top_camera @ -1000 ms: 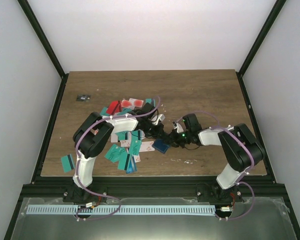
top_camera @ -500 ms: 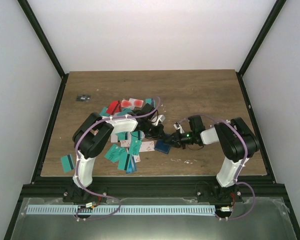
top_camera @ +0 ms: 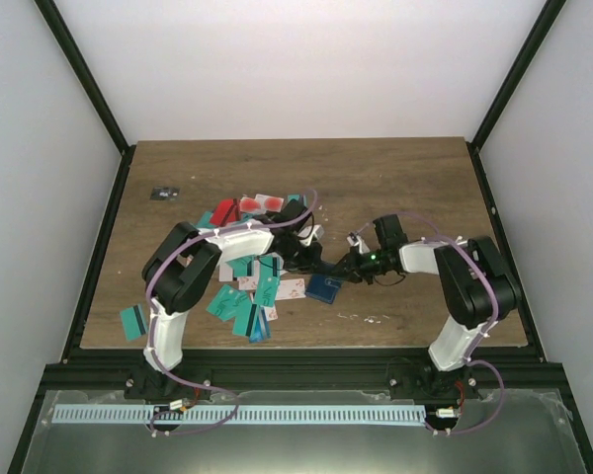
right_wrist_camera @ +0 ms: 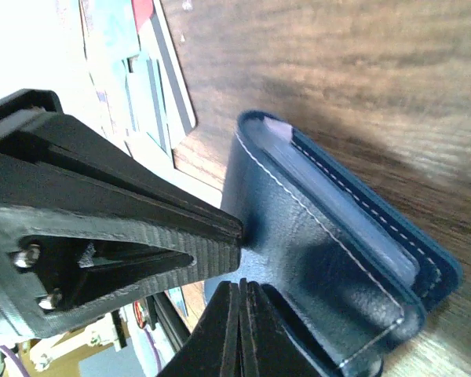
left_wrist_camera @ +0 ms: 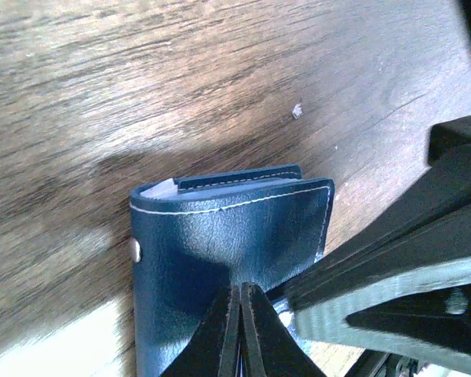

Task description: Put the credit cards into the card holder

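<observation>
The card holder [top_camera: 323,287] lies on the wooden table [top_camera: 405,178], toward the near edge and roughly midway between the two arms, just to the right of the heap of cards [top_camera: 245,294]. Both arms reach in to it from either side, and their tips meet right over it.

Up close, the left claw [left_wrist_camera: 239,308] is pinched fully closed, with only a hairline between its fingers, and its tip is set against the dark blue cover. The right claw [right_wrist_camera: 239,308] is closed just as tightly, with its tip on the same cover from the other side. I cannot tell whether either one has any of the cover nipped between its fingers or is only pressing on it. The two claws sit very close together on the holder, the point of one almost against the other.

The holder is folded shut, with white stitching running along its edges. A small pale stud [left_wrist_camera: 136,250] sits on one side, and a pale sliver peeks out between the covers at one corner.

Most of the cards are teal, with a few red ones [top_camera: 227,209] at the far side of the heap. One teal card [top_camera: 132,321] lies apart by the left edge. A tiny dark object [top_camera: 163,194] sits alone at the far left.
</observation>
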